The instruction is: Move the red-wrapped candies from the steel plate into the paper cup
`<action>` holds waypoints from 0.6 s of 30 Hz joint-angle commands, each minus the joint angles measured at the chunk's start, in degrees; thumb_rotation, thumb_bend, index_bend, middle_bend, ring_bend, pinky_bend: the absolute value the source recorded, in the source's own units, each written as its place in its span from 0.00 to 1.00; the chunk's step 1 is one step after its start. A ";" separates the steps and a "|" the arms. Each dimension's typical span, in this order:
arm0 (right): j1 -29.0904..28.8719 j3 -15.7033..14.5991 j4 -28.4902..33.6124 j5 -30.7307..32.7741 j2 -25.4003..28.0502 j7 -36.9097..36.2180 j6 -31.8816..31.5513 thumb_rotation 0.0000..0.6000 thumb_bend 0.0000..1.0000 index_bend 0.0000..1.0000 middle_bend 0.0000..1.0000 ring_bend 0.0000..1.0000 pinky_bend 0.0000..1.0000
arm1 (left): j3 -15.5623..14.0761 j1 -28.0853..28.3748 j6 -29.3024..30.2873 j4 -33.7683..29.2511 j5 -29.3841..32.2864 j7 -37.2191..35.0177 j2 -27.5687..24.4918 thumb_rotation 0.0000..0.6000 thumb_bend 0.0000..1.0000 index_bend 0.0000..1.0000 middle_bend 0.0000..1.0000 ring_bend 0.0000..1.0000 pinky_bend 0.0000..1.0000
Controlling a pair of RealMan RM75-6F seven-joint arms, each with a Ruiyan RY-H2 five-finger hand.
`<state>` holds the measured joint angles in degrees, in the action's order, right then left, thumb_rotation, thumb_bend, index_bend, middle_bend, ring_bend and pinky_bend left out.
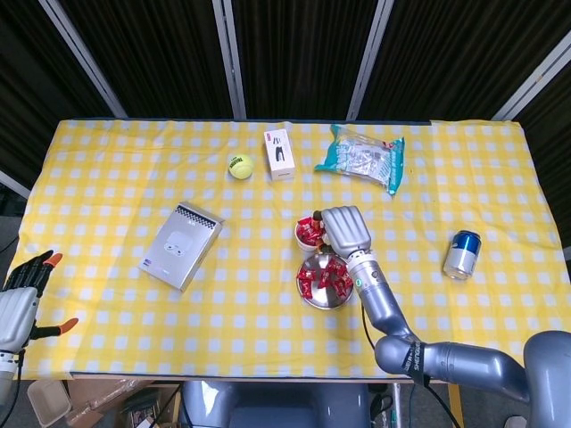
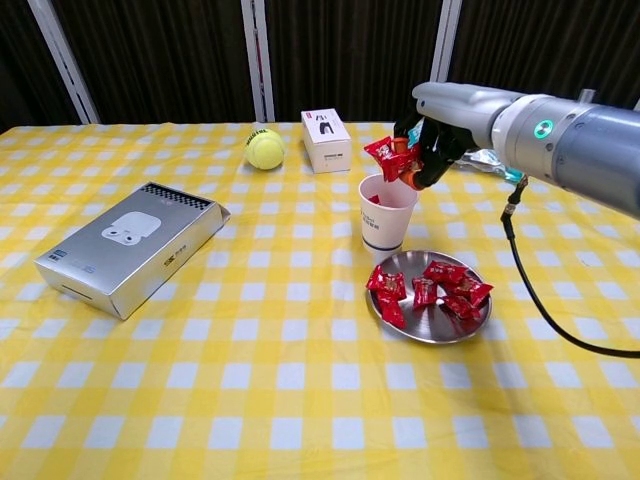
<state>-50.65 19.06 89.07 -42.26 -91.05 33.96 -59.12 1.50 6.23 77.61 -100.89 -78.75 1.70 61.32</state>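
One red-wrapped candy (image 2: pixel 384 158) is pinched in my right hand (image 2: pixel 425 150), fingers curled around it, and I have it poised just above the mouth of the white paper cup (image 2: pixel 386 212) so that letting go should drop it straight in. From the chest view the candy hangs over the far part of the rim, not quite centred as far as I can judge, so I would want it a touch further over the opening before I let go; a wrapper this light could catch the lip and flutter onto the cloth. Some red already shows inside the cup. Just in front of the cup sits the round steel plate (image 2: pixel 430 333), with several more red-wrapped candies (image 2: pixel 425 290) lying loose on it, so the job is only partly done and more trips remain. Keeping plate and cup next to each other makes each carry short.

Further out on the yellow checked bench (image 2: pixel 200 380) are things I leave alone: a silver rectangular box (image 2: pixel 130 246) to the left, a yellow-green tennis ball (image 2: pixel 265 150) and a small white carton (image 2: pixel 326 140) behind the cup, a teal-edged foil packet (image 1: pixel 361 158) beyond my arm, and a blue drinks can (image 1: pixel 462 254) well off to the right. My left hand (image 1: pixel 22 299) hangs off the bench edge, fingers spread, holding nothing.
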 commanded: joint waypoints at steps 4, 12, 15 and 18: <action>-1.58 0.12 -6.15 0.81 -2.53 -1.86 2.05 1.00 0.55 0.67 0.88 0.96 1.00 | -0.05 0.11 -0.54 -0.27 0.50 0.10 -0.23 1.00 0.00 0.00 0.00 0.00 0.00; -1.27 -1.55 -9.56 -0.30 -3.27 -3.64 3.31 1.00 0.55 0.65 0.88 0.96 1.00 | -0.14 0.21 -0.91 -0.60 0.76 0.26 -0.48 1.00 0.00 0.00 0.00 0.00 0.00; -0.91 -1.98 -9.77 -1.02 -3.30 -4.45 3.27 1.00 0.55 0.64 0.88 0.96 1.00 | -0.19 0.23 -0.93 -0.65 0.70 0.34 -0.48 1.00 0.00 0.00 0.00 0.00 0.00; -0.63 -2.34 -10.01 -1.64 -3.34 -5.11 3.27 1.00 0.55 0.61 0.88 0.96 1.00 | -0.24 0.18 -0.85 -0.70 0.64 0.40 -0.47 1.00 0.00 0.00 0.00 0.00 0.00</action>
<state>-51.36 16.80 79.13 -43.82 -94.37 28.94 -55.85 1.26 6.41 76.76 -101.59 -78.10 2.11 60.85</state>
